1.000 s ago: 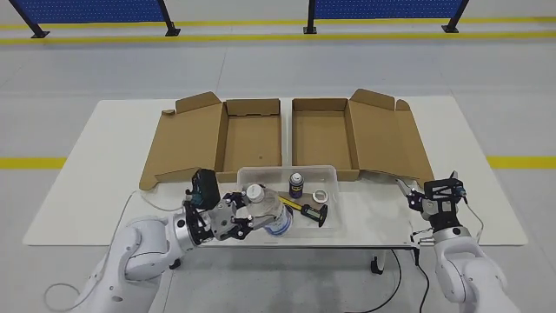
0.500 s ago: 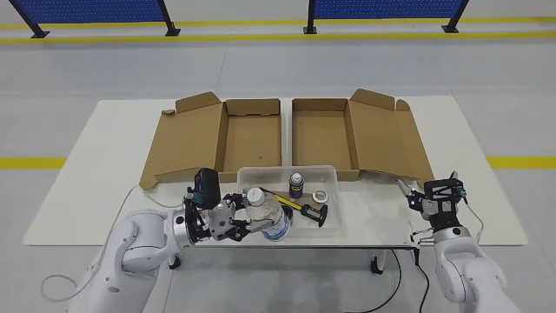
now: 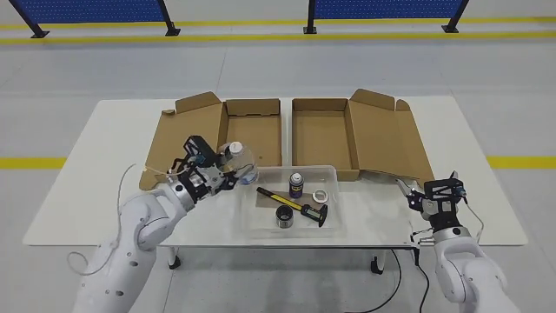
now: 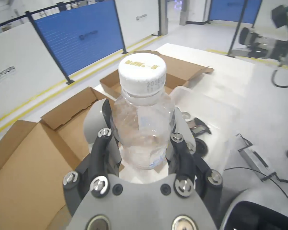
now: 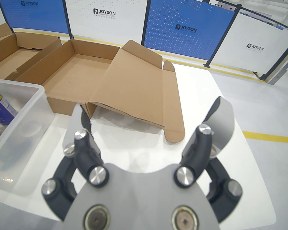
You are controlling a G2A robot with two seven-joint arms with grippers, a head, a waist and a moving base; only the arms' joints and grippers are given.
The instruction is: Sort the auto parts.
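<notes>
box wall (image 3: 222,130) beside bottle (image 3: 241,163), bin (image 3: 335,196) near

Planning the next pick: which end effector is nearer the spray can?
Left. The left end effector, shut on a bottle, hangs close beside the can; the right end effector is far off on its other side.
</notes>
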